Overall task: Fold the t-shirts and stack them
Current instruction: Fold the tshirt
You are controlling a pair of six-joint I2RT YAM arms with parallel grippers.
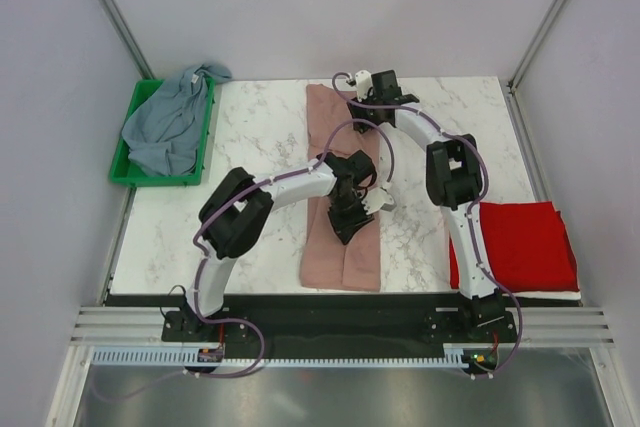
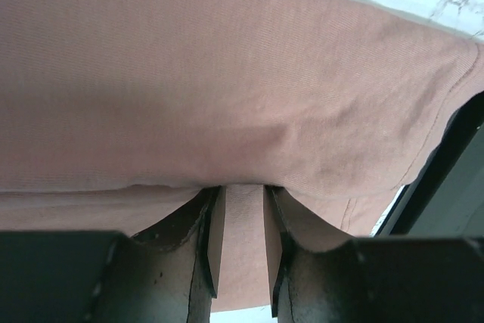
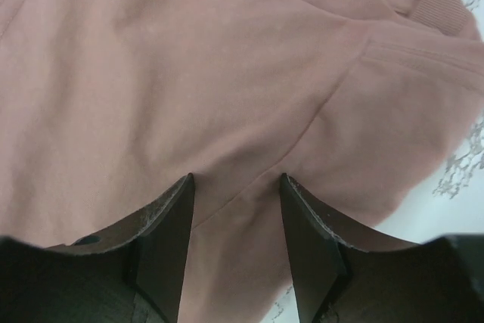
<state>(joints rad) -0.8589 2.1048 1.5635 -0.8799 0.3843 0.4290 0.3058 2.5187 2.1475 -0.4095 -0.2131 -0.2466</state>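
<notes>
Nearest: my left gripper (image 2: 242, 191) is part open over a ridge of the dusty-pink t-shirt (image 1: 340, 259), which is lying as a long strip down the table's middle. Risk: I may catch only the upper layers, so a lift would peel the fold open. Farther out: my right gripper (image 3: 236, 181) is standing spread over the collar end, gripping nothing; unpinned, that end could drag and skew.

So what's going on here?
Two robot arms are folding t-shirts. The pink t-shirt lies as a long strip down the middle. The left arm holds part-open jaws over its middle; the right arm holds open jaws at its far end. A red t-shirt sits folded on the right; a grey-blue t-shirt lies in the green bin.
</notes>
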